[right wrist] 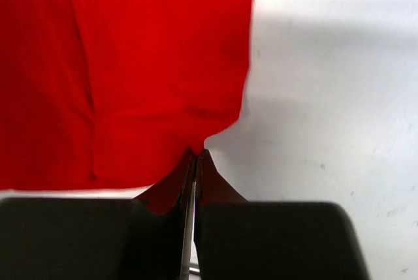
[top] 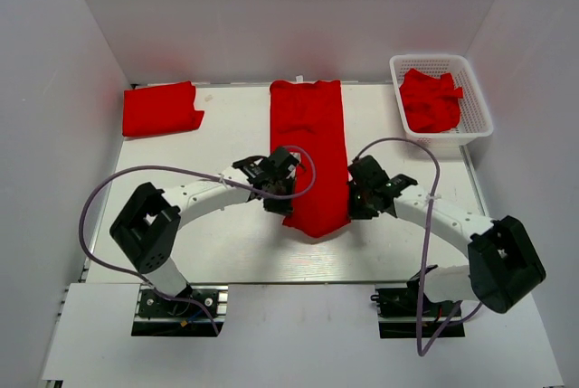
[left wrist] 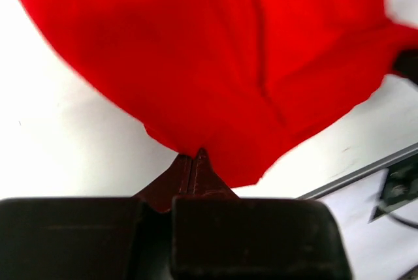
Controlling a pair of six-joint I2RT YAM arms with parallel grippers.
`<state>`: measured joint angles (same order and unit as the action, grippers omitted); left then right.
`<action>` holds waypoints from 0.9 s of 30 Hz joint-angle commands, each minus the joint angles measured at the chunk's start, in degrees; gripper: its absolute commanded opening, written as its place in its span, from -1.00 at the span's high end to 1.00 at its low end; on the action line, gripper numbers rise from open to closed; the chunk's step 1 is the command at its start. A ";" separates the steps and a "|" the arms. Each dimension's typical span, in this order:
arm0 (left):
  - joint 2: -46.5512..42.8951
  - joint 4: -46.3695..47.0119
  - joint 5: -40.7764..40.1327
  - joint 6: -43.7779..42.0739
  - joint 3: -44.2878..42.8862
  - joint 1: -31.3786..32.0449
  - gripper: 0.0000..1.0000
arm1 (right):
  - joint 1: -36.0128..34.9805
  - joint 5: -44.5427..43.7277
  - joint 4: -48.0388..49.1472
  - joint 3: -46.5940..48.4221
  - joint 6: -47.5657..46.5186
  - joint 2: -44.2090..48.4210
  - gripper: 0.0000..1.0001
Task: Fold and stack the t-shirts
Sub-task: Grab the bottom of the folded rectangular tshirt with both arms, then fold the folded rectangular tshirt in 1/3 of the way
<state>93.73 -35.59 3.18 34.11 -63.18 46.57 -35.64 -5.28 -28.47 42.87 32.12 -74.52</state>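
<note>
Your left gripper [left wrist: 196, 157] clamping tight on lower-left edge of long red t-shirt [top: 308, 130], centre of frame; right gripper [right wrist: 197, 156] pinching lower-right edge likewise. Folded t-shirt [top: 161, 108] lying upper left on table [top: 231, 139]; crumpled t-shirt [top: 431, 100] sitting in white basket [top: 432, 57], upper right.

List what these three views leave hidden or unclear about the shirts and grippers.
1. Top view: left gripper and right gripper fingertips, hidden under their wrists.
2. Top view: shirt count in the basket; the red heap merges.
3. Wrist views: the long shirt's far end, cut by the top edge.
</note>
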 commanded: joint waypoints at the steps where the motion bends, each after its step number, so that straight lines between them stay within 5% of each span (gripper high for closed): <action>1: 1.27 -1.58 -1.25 0.35 -5.10 -1.91 1.00 | 0.39 -4.65 -0.88 6.86 -2.59 -2.64 1.00; 14: 6.90 2.36 7.36 -4.48 -12.32 -12.90 1.00 | 4.35 -11.68 0.60 23.30 -7.50 -13.72 1.00; 27: 16.04 1.23 8.60 -8.71 -27.34 -19.32 1.00 | 9.18 -9.40 -1.32 41.14 -12.52 -26.81 1.00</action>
<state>108.79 -34.06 10.66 26.85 -87.57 28.47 -27.38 -14.81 -28.86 79.99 21.56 -100.36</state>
